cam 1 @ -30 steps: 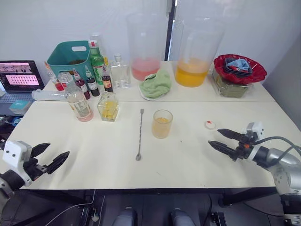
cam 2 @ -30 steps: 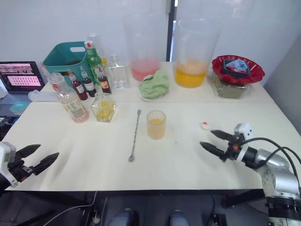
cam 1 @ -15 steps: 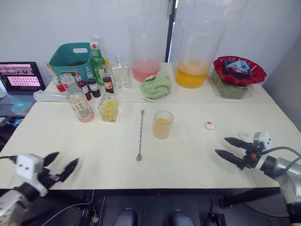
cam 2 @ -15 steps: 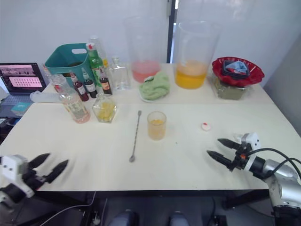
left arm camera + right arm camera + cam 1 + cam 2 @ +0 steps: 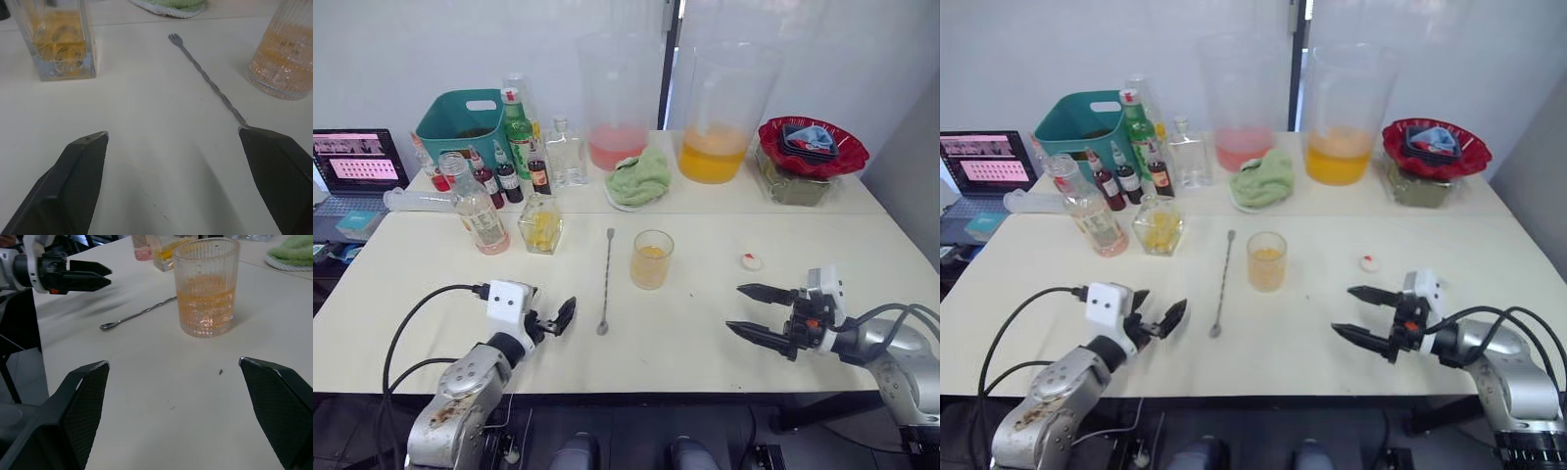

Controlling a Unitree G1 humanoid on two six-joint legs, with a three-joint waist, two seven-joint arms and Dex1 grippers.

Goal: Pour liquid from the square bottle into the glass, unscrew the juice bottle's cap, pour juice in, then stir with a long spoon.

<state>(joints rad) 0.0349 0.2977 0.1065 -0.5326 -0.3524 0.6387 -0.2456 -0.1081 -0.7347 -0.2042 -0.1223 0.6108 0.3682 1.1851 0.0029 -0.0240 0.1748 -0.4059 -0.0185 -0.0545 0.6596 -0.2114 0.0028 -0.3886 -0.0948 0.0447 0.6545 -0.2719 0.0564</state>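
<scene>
Currently the long spoon (image 5: pixel 606 279) lies flat on the table (image 5: pixel 685 343) between my grippers, its stem running away from me, bowl end nearest me, far tip toward the green cloth (image 5: pixel 638 176). My left gripper (image 5: pixel 551 321), jaws wide, sits just beside the bowl; my right gripper (image 5: pixel 759 312), also wide and empty, stands well apart. The glass (image 5: pixel 651 258) stands just right of the stem.

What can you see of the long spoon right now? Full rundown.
The long spoon is a thin silver metal bar spoon with a twisted stem, a small bowl at the near end and a little fork at the far end. It lies flat on the white table, just left of the glass. Nothing grips it; the open left gripper sits beside its bowl.
</scene>
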